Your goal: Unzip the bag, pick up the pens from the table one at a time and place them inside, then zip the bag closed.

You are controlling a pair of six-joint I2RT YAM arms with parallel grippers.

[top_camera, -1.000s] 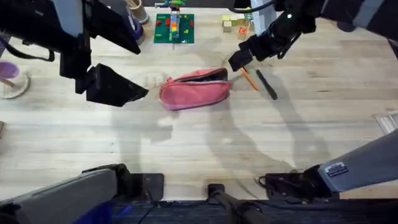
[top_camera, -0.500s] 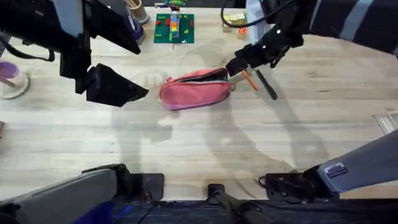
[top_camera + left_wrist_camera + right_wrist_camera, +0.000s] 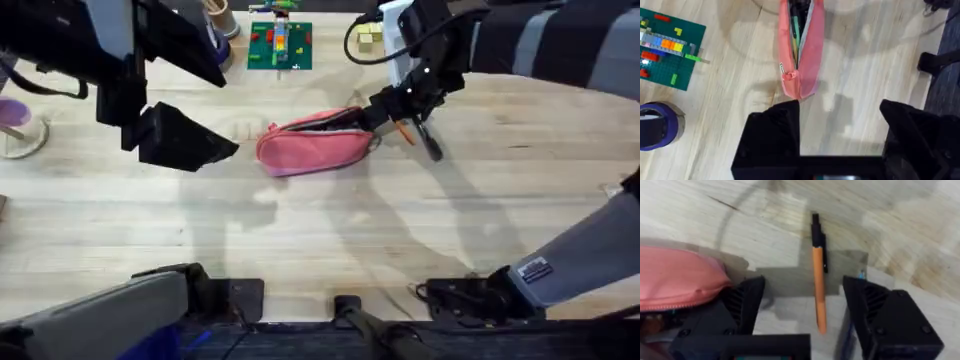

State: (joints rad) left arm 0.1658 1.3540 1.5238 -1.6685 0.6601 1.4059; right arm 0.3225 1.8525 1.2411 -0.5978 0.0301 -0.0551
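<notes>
The left arm's black gripper (image 3: 185,140) is hanging over the pale wooden plank table (image 3: 300,230), on the left side, near the left end of the soft pink-red fabric pencil pouch (image 3: 313,146). In the left wrist view its two black fingers (image 3: 772,137) are standing wide apart with nothing between them, and the gripper (image 3: 840,135) is high above the table, well clear of the pouch (image 3: 801,55).

The pouch is lying long-ways in the middle of the table. Its zipper is open along the top, and dark and green things are showing inside the gap. A small pull tab (image 3: 788,75) is sitting at the end closest to the left gripper.

The right arm is reaching across to the right end of the pouch. Its black gripper (image 3: 388,108) is low over the table there. In the right wrist view its fingers (image 3: 747,302) are spread wide, and the slim orange pen with a dark tip (image 3: 817,272) is lying flat on the wood between them. The fingers are not touching it. The pink pouch (image 3: 680,277) is just beside the pen.

The slim black pen (image 3: 428,141) is lying on the table just to the right of the orange pen (image 3: 404,130).

Farther back, a green building-brick plate with coloured bricks (image 3: 280,44) is sitting near the far edge. A purple cup (image 3: 655,127) is standing near it.
</notes>
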